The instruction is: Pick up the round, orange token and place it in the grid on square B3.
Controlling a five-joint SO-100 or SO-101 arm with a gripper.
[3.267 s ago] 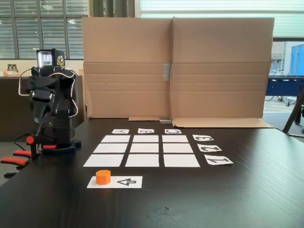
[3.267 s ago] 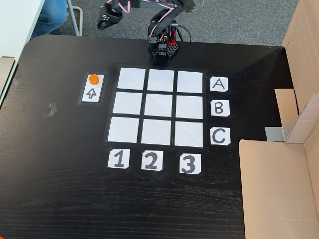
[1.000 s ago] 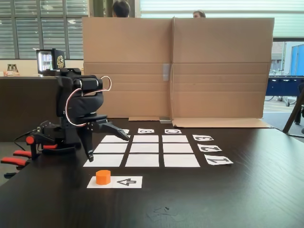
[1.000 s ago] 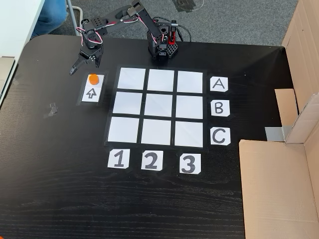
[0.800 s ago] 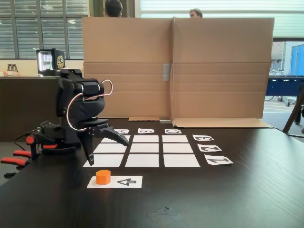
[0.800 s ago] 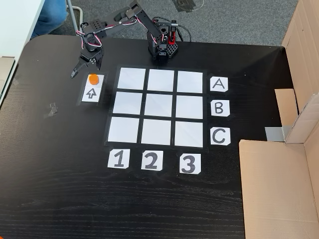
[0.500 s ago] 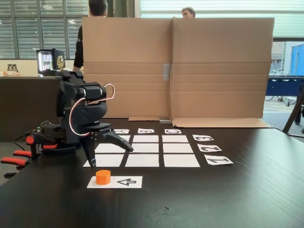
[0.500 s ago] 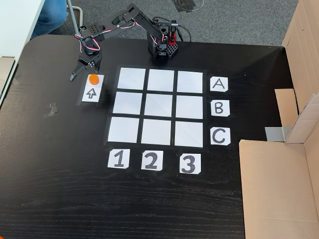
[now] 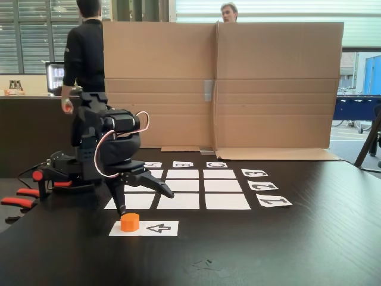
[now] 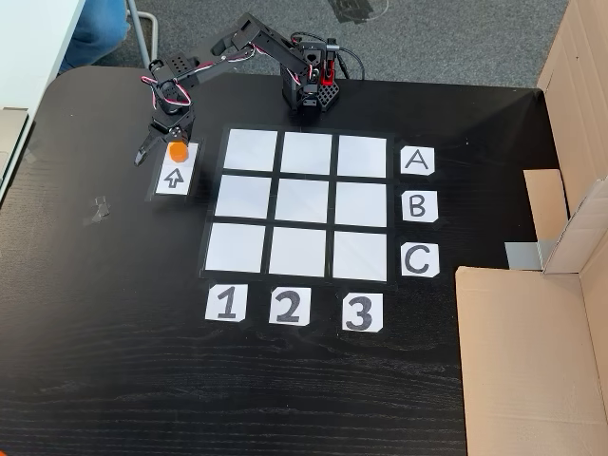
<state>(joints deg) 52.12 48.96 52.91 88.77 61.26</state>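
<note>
We are seeing the hand (image 9: 144, 202) (image 10: 160, 150) spread wide, its two fingers splayed apart and gripping nothing. In a fixed view from the desk's level, one finger is pointing down just behind the token (image 9: 130, 222) and the other is reaching out toward the grid (image 9: 178, 189). In a fixed view from above, the fingers are straddling the token (image 10: 178, 150), one at its outer side and one right at it; we cannot tell whether either finger is touching it.

The token is looking like a short, bright orange puck with faceted sides, and it is sitting upright on the end of the arrow strip (image 9: 158, 228) (image 10: 175, 175), at the tip side of the printed arrow. The strip is lying just beside the grid (image 10: 300, 205), on the side of the number 1 column, near row A. Square B3 (image 10: 361, 204) is lying blank on the far side of the grid from the token, next to the B card (image 10: 418, 206).

Compared with half a second ago, the hand is sitting lower and closer to the token, and the arm (image 10: 228, 52) is reaching further out from its base (image 10: 306, 95) at the grid's A edge. The token is resting at the same spot on the strip. Behind the cardboard screen (image 9: 220, 86), a person in a dark top (image 9: 85, 50) is now standing further out past its edge, beyond the arm.
</note>
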